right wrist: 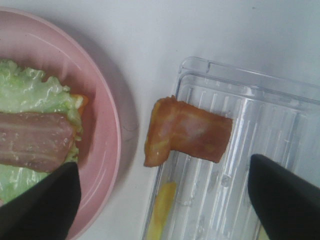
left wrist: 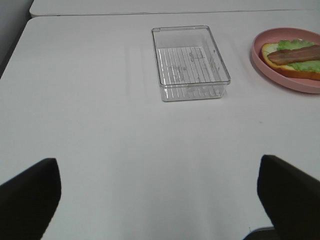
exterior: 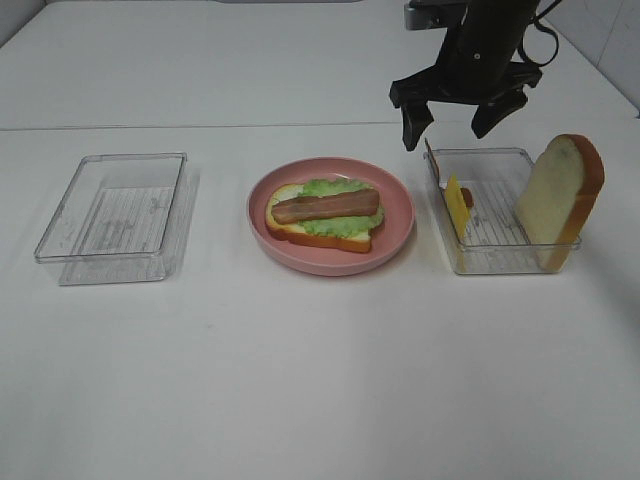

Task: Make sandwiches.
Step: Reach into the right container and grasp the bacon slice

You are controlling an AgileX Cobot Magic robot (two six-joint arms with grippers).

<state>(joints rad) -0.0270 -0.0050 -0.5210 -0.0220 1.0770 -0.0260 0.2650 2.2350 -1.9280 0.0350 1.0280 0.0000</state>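
Our left pincer (left wrist: 160, 200) hangs parted and empty over the white tabletop (left wrist: 100, 140), clear of the work. The open-faced toy sandwich (exterior: 325, 213) lies on the round pink plate (exterior: 330, 267). Beside it, a yellow cheese slice (exterior: 455, 205) and white bread slice (exterior: 560, 200) lean upright in the clear plastic tray (exterior: 500, 266), easy to grasp. Beyond, our right pincer (exterior: 447, 132) hovers parted and empty above a brown bacon strip (right wrist: 187, 132) draped on the tray's rim, probably the next layer.
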